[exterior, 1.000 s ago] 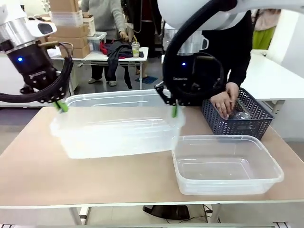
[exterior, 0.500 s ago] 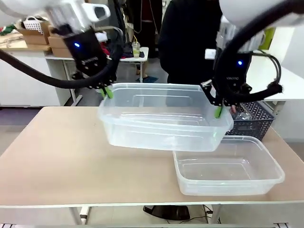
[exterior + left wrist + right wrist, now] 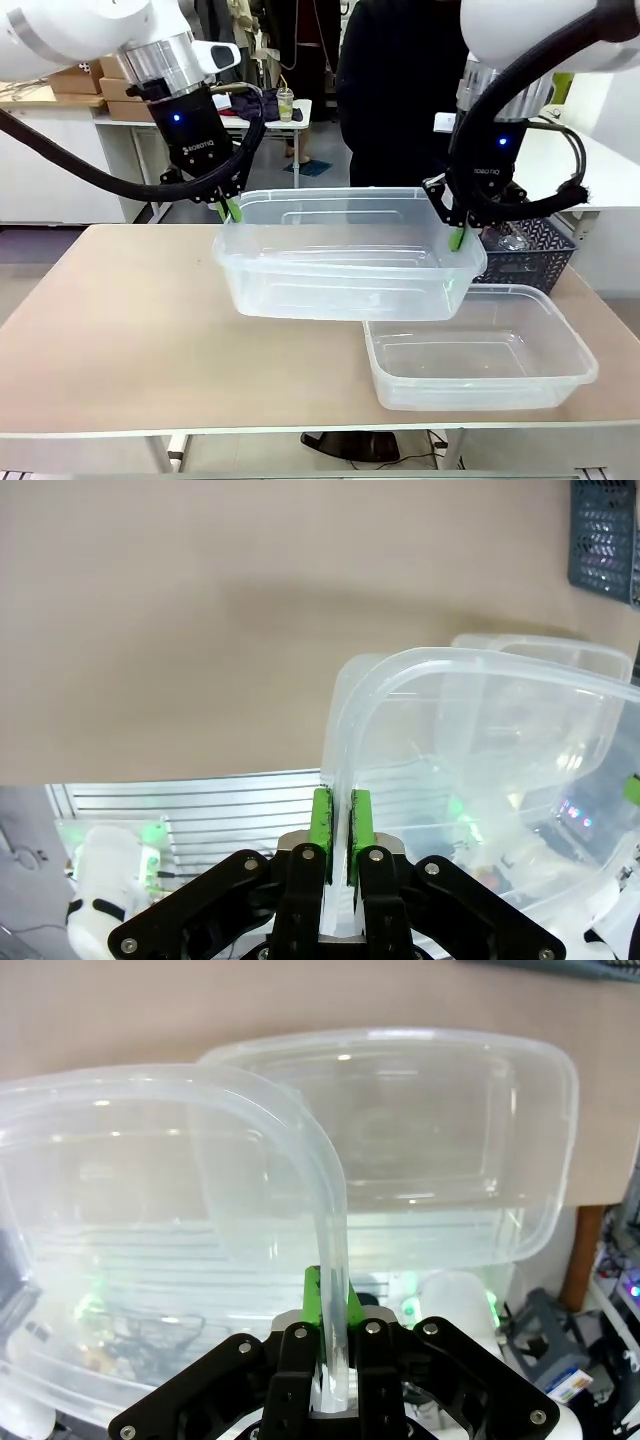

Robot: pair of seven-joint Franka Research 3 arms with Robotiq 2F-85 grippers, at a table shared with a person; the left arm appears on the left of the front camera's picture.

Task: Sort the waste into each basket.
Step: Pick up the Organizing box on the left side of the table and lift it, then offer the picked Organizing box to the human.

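Note:
A clear plastic tub (image 3: pixel 345 262) hangs in the air over the table, carried by both arms. My left gripper (image 3: pixel 231 210) is shut on its left rim, and my right gripper (image 3: pixel 457 237) is shut on its right rim. In the left wrist view the green pads (image 3: pixel 323 820) pinch the tub's wall (image 3: pixel 480 740); in the right wrist view the rim (image 3: pixel 330 1250) runs between the fingers. A second clear tub (image 3: pixel 478 348) rests on the table at the front right, partly under the lifted one. See-through bottles (image 3: pixel 508 241) lie in the dark blue basket. No cans show.
The dark blue lattice basket (image 3: pixel 530 255) stands at the table's right rear, behind my right arm. A person in dark clothes (image 3: pixel 395 90) stands at the far side. The table's left half (image 3: pixel 110 310) is bare wood.
Both arms have carried the lifted tub to the right, from the table's left side to above the middle, overlapping the resting tub. The person's hand has left the blue basket.

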